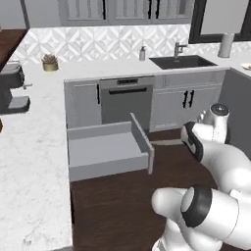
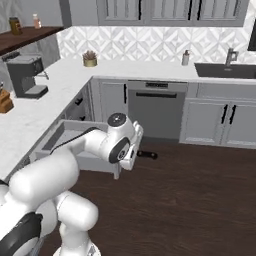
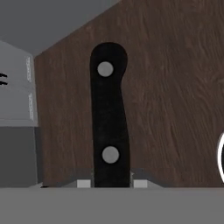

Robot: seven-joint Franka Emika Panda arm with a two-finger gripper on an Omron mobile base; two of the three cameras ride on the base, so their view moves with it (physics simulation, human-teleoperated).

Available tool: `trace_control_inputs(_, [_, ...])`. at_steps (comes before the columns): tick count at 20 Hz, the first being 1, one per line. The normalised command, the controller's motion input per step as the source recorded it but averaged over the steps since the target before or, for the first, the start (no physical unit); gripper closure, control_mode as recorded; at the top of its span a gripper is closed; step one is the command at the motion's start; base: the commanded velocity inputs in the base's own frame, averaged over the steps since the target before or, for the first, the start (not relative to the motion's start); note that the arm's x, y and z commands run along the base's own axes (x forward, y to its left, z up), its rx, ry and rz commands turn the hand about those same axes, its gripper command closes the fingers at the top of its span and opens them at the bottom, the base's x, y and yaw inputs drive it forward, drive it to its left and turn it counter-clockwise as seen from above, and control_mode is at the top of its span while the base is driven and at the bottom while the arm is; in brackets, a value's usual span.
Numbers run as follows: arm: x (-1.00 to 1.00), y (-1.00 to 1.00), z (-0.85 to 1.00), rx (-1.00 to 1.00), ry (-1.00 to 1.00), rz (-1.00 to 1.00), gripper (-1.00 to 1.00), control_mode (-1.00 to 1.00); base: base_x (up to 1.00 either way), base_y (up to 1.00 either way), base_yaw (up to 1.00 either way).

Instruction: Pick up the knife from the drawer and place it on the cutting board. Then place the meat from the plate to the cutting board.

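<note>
Black-handled knife (image 3: pixel 109 122) clamped in end effector (image 3: pixel 109 183) (over wood floor (image 3: pixel 175 87)), drawer (image 1: pixel 105 149) open

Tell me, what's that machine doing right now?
Tool shut on slim black-handled knife, above the dark wood floor. Wide grey drawer open. Nothing in the way.

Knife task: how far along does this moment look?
Done: the drawer stands pulled open, and the knife is out of it. In hand: the tool grips the knife's black handle above the wooden floor. Left: laying the knife on the cutting board, then moving the meat.
</note>
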Motion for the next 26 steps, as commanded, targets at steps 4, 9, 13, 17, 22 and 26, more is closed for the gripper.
trace_control_inputs(4, [0.0, 0.0, 0.0, 0.0, 0.0, 0.0, 1.0, 1.0, 0.45, -1.0, -0.34])
trace_control_inputs(9, [0.0, 0.0, 0.0, 0.0, 0.0, 0.0, 1.0, 1.0, 0.65, -1.0, -0.35])
trace_control_inputs(13, [0.0, 0.0, 0.0, 0.0, 0.0, 0.0, 1.0, 1.0, 1.0, -0.88, -0.41])
trace_control_inputs(17, [0.0, 0.0, 0.0, 0.0, 0.0, 0.0, 1.0, 1.0, 1.0, -0.03, -0.21])
trace_control_inputs(22, [0.0, 0.0, 0.0, 0.0, 0.0, 0.0, 1.0, 1.0, 1.0, 0.04, -0.34])
trace_control_inputs(26, [0.0, 0.0, 0.0, 0.0, 0.0, 0.0, 1.0, 1.0, 1.0, 0.0, -0.65])
